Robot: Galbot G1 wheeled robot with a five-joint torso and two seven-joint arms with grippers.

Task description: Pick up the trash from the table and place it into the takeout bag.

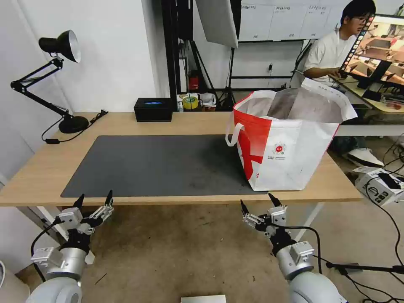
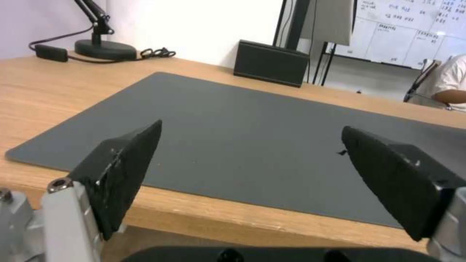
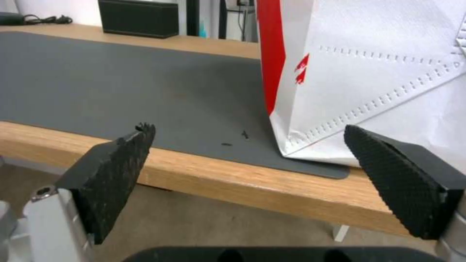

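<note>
Light-wood table (image 1: 42, 168) carries a dark grey mat (image 1: 155, 166) in the head view. Takeout bag (image 1: 286, 143) stands upright on the right part, its near-left corner on the mat's right end, mouth wide, foil lining showing. No trash visible on the mat or the wood; bag contents can't be made out. Black box (image 1: 153, 109) at the far edge, desk lamp (image 1: 63, 84) far left. Left gripper (image 1: 94, 200) is held just in front of the near table edge on the left, fingers spread, holding nothing. Right gripper (image 1: 257, 203) is held just in front of the near edge, just near of the bag, fingers spread too, nothing between them.

Left wrist view: left gripper (image 2: 250, 143) fingers wide apart, looking across the near edge onto the mat (image 2: 243, 120). Black box (image 2: 269, 62) and lamp base (image 2: 104, 49) on the far side.

Right wrist view: right gripper (image 3: 250, 143) fingers wide apart, at table-edge height. Takeout bag (image 3: 378, 72) close ahead, bottom corner resting on the mat (image 3: 121, 83). A few dark specks (image 3: 236, 139) on the mat near that corner. Black box (image 3: 138, 18) far behind.
</note>
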